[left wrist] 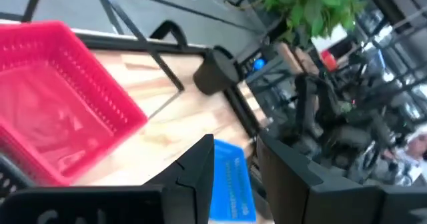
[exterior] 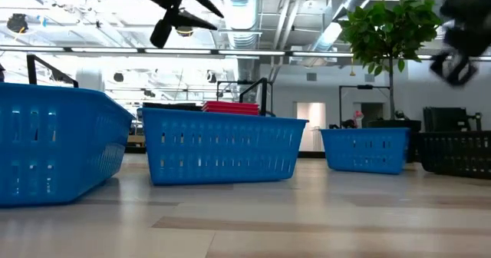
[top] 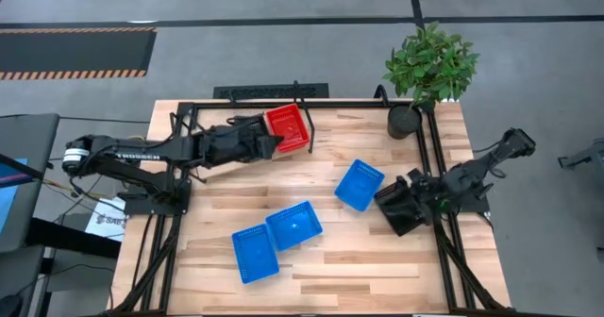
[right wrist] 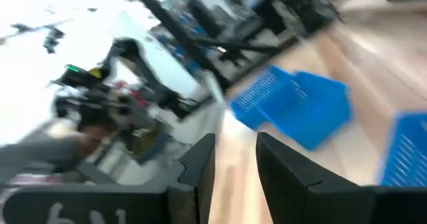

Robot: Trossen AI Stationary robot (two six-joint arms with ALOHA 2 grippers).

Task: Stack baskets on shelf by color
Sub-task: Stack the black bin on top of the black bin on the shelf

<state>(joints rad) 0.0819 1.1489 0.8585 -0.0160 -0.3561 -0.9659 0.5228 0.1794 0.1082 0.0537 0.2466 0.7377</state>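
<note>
A red basket (top: 288, 128) (left wrist: 53, 97) stands on light wood at the table's far edge, among black frame bars; I cannot make out the shelf as such. My left gripper (top: 276, 145) (left wrist: 235, 141) is beside the basket's near left corner, open, with nothing between its fingers. Three blue baskets (top: 360, 184) (top: 293, 225) (top: 255, 252) rest on their bottoms on the tabletop. At the right edge my right gripper (top: 415, 196) (right wrist: 235, 137) hangs open and empty above a black basket (exterior: 456, 154).
A potted plant (top: 429, 67) stands at the far right corner. Black frame rails (top: 436, 166) run along the table's sides. Bare wood lies at the table's middle and near right (top: 377, 260).
</note>
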